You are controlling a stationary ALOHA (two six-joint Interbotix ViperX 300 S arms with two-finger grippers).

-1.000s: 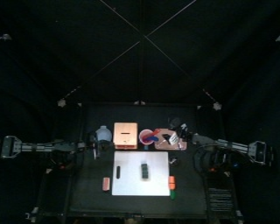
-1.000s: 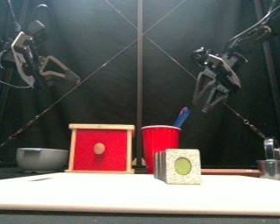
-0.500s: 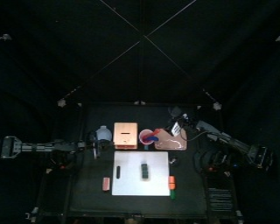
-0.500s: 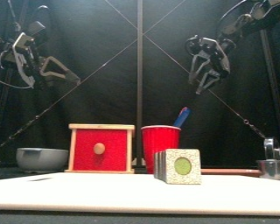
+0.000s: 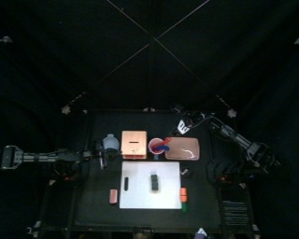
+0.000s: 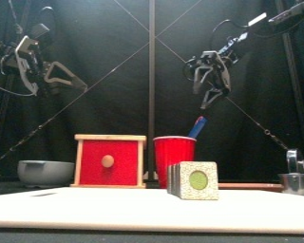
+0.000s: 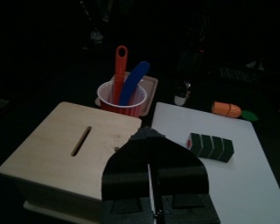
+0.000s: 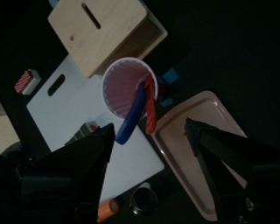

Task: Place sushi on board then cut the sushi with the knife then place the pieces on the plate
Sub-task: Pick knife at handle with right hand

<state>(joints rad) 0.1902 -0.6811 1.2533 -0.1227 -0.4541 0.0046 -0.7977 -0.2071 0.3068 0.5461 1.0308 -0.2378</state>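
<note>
Aloft, right gripper [image 6: 208, 93], jaws spread.

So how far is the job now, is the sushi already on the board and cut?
Done: the sushi roll lies on the white board, uncut as far as I can see. In hand: the right tool hovers open above the red cup holding the knives, gripping nothing. The left tool rests shut by the wooden box. Left: take a knife, cut, move pieces to the pink tray.
</note>
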